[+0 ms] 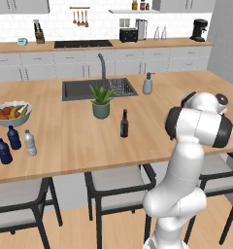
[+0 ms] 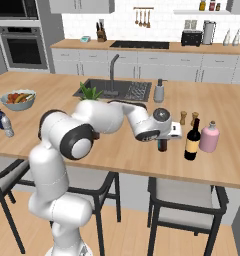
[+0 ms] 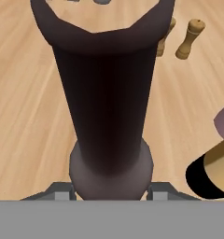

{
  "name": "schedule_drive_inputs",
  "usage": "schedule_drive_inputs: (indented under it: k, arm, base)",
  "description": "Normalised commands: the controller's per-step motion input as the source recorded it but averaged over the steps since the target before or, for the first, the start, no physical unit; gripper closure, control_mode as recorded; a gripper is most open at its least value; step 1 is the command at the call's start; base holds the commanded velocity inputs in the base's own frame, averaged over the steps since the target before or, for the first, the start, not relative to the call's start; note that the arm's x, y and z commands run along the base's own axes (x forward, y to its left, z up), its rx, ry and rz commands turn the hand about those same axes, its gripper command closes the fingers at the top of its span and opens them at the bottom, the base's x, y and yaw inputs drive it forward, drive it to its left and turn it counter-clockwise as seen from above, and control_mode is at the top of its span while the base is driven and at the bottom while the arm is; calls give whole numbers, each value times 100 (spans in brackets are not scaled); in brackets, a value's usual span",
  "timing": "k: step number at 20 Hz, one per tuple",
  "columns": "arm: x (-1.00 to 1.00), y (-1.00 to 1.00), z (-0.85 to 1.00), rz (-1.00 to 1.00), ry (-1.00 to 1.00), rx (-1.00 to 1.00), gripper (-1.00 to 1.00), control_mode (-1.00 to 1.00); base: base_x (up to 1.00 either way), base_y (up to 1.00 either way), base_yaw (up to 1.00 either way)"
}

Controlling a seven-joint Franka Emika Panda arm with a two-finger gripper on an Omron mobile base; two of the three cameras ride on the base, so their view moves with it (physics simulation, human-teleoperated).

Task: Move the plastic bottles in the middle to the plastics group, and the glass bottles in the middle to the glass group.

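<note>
My gripper (image 2: 165, 131) is shut on a slim dark glass bottle (image 2: 163, 145), held upright low over the counter just left of the glass group: the dark wine bottle (image 2: 192, 140) with a yellowish label and the pink bottle (image 2: 209, 137). In the hand view the held bottle (image 3: 107, 107) runs up between my fingertips, and the wine bottle (image 3: 211, 172) is close on the right. A second dark beer-type bottle (image 1: 124, 123) stands mid-counter. The clear plastic bottle (image 1: 30, 142) stands beside the two dark blue bottles (image 1: 13, 137) at the left.
Two wooden shakers (image 2: 183, 117) stand just behind the glass group. A potted plant (image 1: 101, 102), the sink (image 1: 79, 90) and a soap dispenser (image 1: 147, 83) sit mid-counter. A fruit bowl (image 1: 11, 113) is behind the blue bottles. Stools line the near edge.
</note>
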Motion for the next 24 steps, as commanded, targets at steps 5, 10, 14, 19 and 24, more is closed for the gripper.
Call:
schedule_drive_inputs:
  k: [5, 10, 14, 19, 24]
  arm:
    - [26, -22, 0, -3, -7, 0, 100, -100]
    - [5, -12, 1, -8, -3, 0, 100, -100]
    - [0, -14, 0, -11, -2, 0, 100, -100]
    - [0, 7, -19, -6, 0, -1, 100, -100]
    - [0, 4, -44, -5, 0, -2, 100, -100]
  base:
    - [0, 0, 0]
    - [0, 0, 0]
    - [0, 0, 0]
    - [0, 0, 0]
    - [0, 0, 0]
